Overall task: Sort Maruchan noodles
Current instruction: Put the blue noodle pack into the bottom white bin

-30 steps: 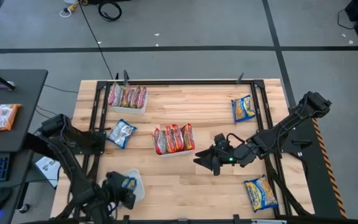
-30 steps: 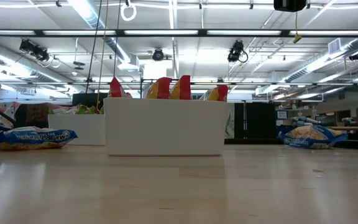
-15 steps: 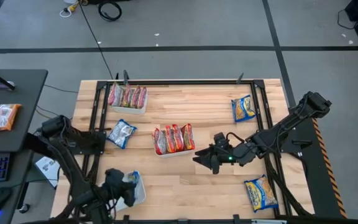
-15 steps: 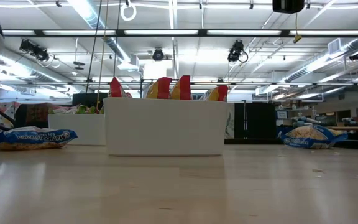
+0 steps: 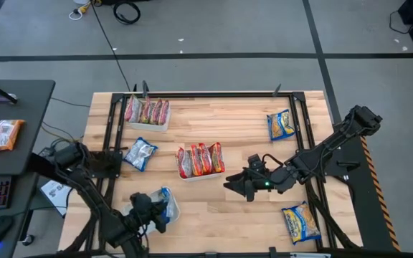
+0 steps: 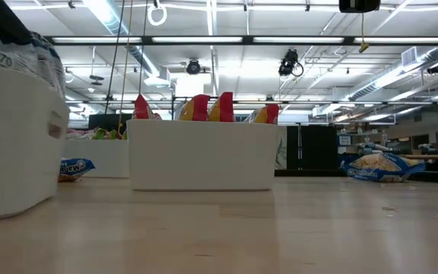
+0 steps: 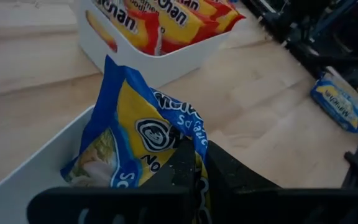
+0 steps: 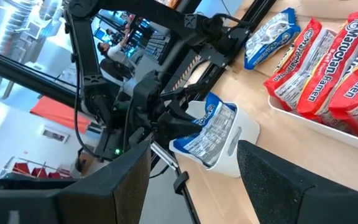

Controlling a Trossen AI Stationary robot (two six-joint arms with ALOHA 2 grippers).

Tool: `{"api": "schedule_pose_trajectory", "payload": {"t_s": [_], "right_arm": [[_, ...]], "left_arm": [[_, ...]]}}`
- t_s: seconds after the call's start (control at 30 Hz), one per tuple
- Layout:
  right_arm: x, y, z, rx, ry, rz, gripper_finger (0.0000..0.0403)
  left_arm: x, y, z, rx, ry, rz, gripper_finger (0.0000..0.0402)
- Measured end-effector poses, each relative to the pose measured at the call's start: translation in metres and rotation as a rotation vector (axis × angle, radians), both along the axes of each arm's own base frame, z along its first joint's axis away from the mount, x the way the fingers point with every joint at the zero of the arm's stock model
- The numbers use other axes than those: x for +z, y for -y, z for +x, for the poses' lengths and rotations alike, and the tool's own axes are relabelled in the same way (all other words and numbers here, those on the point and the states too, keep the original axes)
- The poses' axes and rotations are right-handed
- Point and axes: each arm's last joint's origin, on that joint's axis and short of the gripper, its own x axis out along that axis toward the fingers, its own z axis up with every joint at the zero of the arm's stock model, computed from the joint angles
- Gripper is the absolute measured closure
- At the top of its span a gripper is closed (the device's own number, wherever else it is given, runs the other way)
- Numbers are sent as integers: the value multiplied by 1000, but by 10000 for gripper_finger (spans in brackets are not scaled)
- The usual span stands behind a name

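My left gripper [image 5: 151, 212] is near the table's near-left corner, shut on a blue-and-yellow noodle packet [image 7: 135, 130] that stands in a small white tray [image 5: 169, 213]. The low view shows that tray [image 6: 14, 144] at its left, with the packet [image 6: 21, 46] rising above the rim. My right gripper [image 5: 236, 185] is open and hovers right of the middle tray [image 5: 199, 172], which holds red-orange packets [image 5: 199, 158]. A loose silver-and-blue packet lies flat at the left [image 5: 140, 153], and loose blue-and-yellow packets at the far right [image 5: 281, 124] and the near right [image 5: 300, 221]. My left gripper pinches the blue-and-yellow packet between its two fingers at the packet's edge [image 7: 180, 140], coming from the table's left side. The packet stands tilted, and its lower end [image 7: 86, 171] sits inside the white tray.
A third white tray [image 5: 149, 123] with red-orange and yellow-orange packets sits at the far-left corner. Black frame rails [image 5: 303, 129] run along the table's left, far and right sides. Bare wood lies between the middle tray and the near edge. A side desk [image 5: 6, 136] with more packets stands left.
My left gripper has moved toward the table's right, staying shut on the blue-and-yellow packet. The small white tray has slid right along the table with it and has come into the low view from the left. My right gripper has kept still.
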Motion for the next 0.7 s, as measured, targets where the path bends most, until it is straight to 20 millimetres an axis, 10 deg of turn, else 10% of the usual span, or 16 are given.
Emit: {"api": "schedule_pose_trajectory", "payload": {"t_s": [0.43, 0.7], "right_arm": [[0, 5, 2, -14, -1, -50, 159], [1, 11, 5, -59, 6, -89, 159]], "left_arm": [[-1, -4, 1, -43, -193, 0, 304], [37, -19, -7, -187, -296, 6, 214]]}}
